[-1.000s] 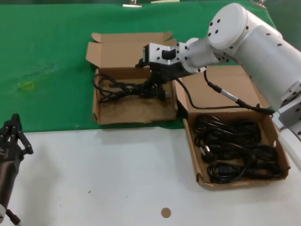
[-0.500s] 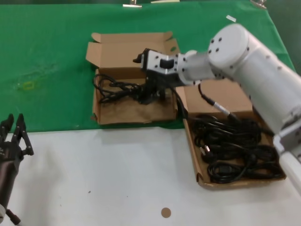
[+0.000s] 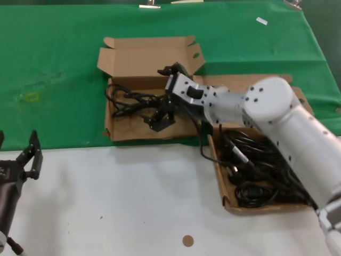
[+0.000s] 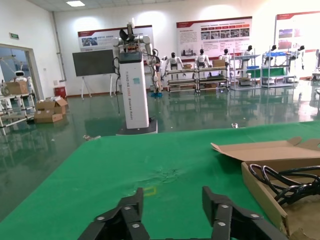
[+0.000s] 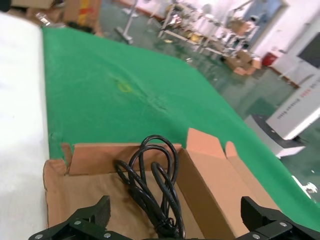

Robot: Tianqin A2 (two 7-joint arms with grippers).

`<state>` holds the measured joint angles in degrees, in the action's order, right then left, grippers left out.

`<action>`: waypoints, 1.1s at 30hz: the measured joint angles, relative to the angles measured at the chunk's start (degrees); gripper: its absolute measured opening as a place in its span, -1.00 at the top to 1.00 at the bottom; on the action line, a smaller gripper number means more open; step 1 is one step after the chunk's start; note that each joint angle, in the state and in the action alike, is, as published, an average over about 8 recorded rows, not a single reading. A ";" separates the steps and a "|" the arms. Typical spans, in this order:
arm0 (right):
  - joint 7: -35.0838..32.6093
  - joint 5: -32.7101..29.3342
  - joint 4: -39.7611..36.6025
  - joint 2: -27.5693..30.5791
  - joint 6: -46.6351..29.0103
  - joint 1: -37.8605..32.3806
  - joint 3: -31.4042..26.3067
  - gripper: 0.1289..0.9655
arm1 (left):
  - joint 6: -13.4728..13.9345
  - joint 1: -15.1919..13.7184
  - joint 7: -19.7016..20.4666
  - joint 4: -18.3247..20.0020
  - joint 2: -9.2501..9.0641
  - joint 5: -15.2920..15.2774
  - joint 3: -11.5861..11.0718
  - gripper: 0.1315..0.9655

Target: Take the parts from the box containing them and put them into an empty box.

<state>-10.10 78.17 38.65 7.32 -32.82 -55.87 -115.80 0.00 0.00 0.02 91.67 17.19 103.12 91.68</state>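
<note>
The squarish brown box (image 3: 138, 128) stands at the back left on the green cloth, lid open, with one black cord coil (image 3: 130, 101) lying in it. My right gripper (image 3: 160, 120) hangs open and empty low over that box, at the right end of the coil. In the right wrist view the coil (image 5: 150, 192) lies between the wide-spread fingers (image 5: 95, 215) on the box floor (image 5: 85, 192). The wider box (image 3: 277, 207) at the right holds several coiled cords (image 3: 256, 192), partly hidden by my right arm. My left gripper (image 3: 29, 160) is open and empty at the front left.
The front half of the table is white, the back half green cloth (image 3: 58, 64). A small brown disc (image 3: 187, 240) lies near the front edge. The left wrist view shows its open gripper (image 4: 172, 205) above the cloth, with the squarish box's corner (image 4: 260, 185) to one side.
My right gripper has moved a little toward the front inside the squarish box and opened; the cord now lies loose in the box. My left gripper has opened wider.
</note>
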 joint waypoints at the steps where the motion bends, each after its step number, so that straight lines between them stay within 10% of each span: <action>1: 0.18 0.45 0.99 0.18 0.59 1.04 0.45 -0.75 | 0.00 0.00 0.00 0.00 0.00 0.00 0.00 0.42; 33: 6.15 15.19 32.28 6.01 19.98 34.02 14.69 -1.00 | 0.00 0.00 -0.03 0.00 0.00 0.00 0.00 -0.87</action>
<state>-3.95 93.36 70.93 13.33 -12.84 -21.85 -101.11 0.00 0.00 -0.01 91.67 17.19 103.13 91.68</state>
